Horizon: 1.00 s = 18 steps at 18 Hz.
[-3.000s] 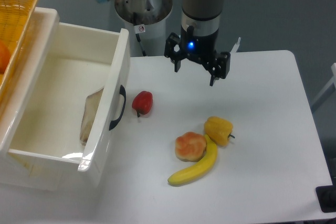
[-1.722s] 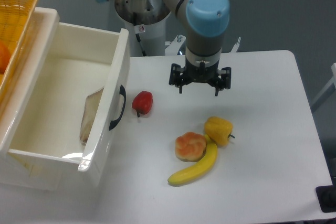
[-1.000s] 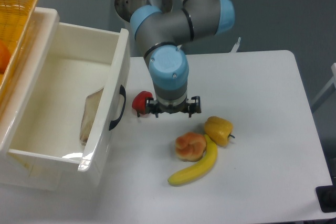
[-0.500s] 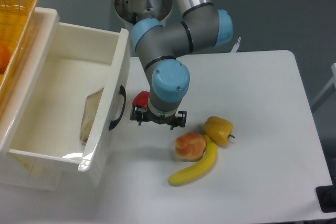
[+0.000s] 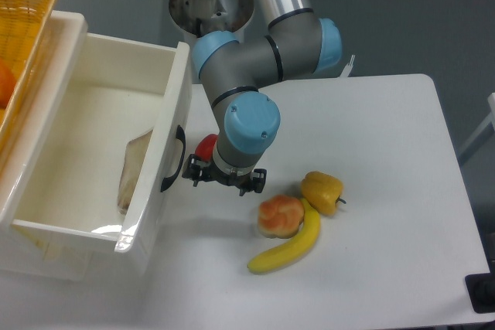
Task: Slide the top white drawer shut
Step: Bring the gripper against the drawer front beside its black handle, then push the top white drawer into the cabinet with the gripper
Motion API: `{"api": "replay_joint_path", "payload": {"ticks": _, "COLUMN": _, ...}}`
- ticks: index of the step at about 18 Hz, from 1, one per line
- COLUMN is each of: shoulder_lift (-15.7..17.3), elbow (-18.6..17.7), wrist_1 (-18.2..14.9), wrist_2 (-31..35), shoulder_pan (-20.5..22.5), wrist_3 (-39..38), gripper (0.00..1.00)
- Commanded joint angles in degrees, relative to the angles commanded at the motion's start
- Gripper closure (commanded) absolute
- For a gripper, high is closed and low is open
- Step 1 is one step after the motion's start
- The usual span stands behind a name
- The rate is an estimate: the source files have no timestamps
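The top white drawer (image 5: 85,152) stands pulled far out at the left, with a curved black handle (image 5: 173,158) on its front panel. A flat brownish object (image 5: 135,169) lies inside it. My gripper (image 5: 223,178) hangs low over the table just right of the handle, its fingers (image 5: 188,175) spread and holding nothing. The left fingertip is close to the drawer front; I cannot tell whether it touches. A red pepper (image 5: 206,145) is partly hidden behind the wrist.
A yellow woven basket (image 5: 19,28) holding an orange fruit sits on the cabinet at top left. A yellow pepper (image 5: 322,191), a peach-coloured bun (image 5: 280,216) and a banana (image 5: 291,246) lie right of the gripper on the white table (image 5: 387,191).
The arm has swung from the back of the table down and left, and the gripper now sits low beside the drawer's front. The drawer and the food have not moved.
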Motion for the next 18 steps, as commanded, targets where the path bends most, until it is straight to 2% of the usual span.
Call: {"api": "replay_joint_path", "payload": {"ticks": 18, "shoulder_lift": 1.6, "elbow": 0.0, "wrist_1": -0.2, "wrist_2": -2.4, "shoulder_pan": -2.5, "wrist_3": -0.2, "gripper": 0.0}}
